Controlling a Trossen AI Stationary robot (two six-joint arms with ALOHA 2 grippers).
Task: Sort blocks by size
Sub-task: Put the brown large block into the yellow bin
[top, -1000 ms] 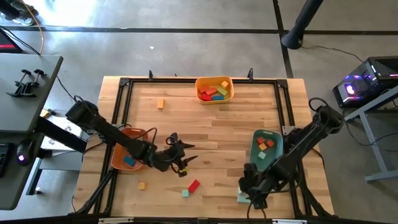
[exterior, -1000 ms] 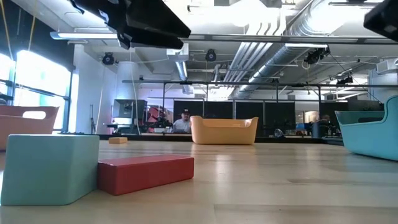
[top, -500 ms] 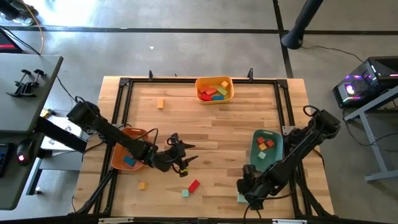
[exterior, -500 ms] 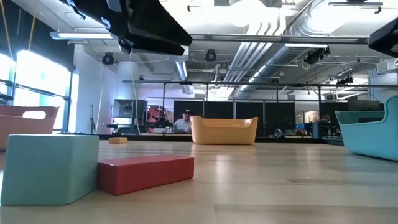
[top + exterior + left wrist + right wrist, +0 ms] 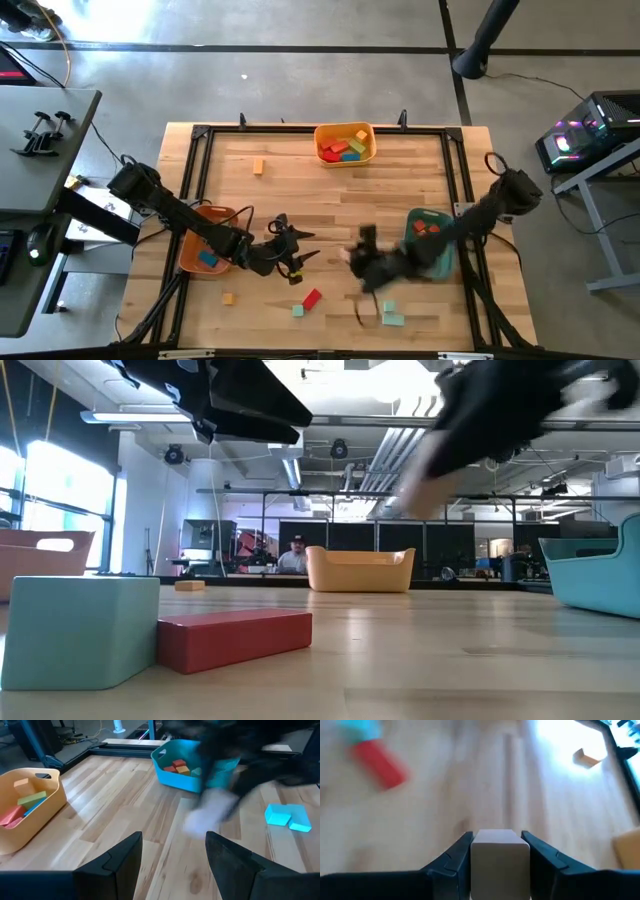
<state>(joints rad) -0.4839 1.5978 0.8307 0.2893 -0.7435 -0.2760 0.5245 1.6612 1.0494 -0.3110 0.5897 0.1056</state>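
Your right hand (image 5: pixel 500 851) has swung from the tabletop's (image 5: pixel 330 200) near right corner toward the middle, now clamping a pale block (image 5: pixel 500 862). Your left hand (image 5: pixel 172 862) hangs open, empty, unmoved. Two teal blocks (image 5: pixel 391 314) lie at the table's near right; three trays: orange (image 5: pixel 196 262), yellow (image 5: pixel 345 131), teal (image 5: pixel 412 222).

You see the right gripper (image 5: pixel 500 851) with a pale block (image 5: pixel 500 862) clamped between its fingers (image 5: pixel 451 859). Beyond lie a red block (image 5: pixel 379 764) and an orange block (image 5: pixel 587 757) on the table (image 5: pixel 470 785).
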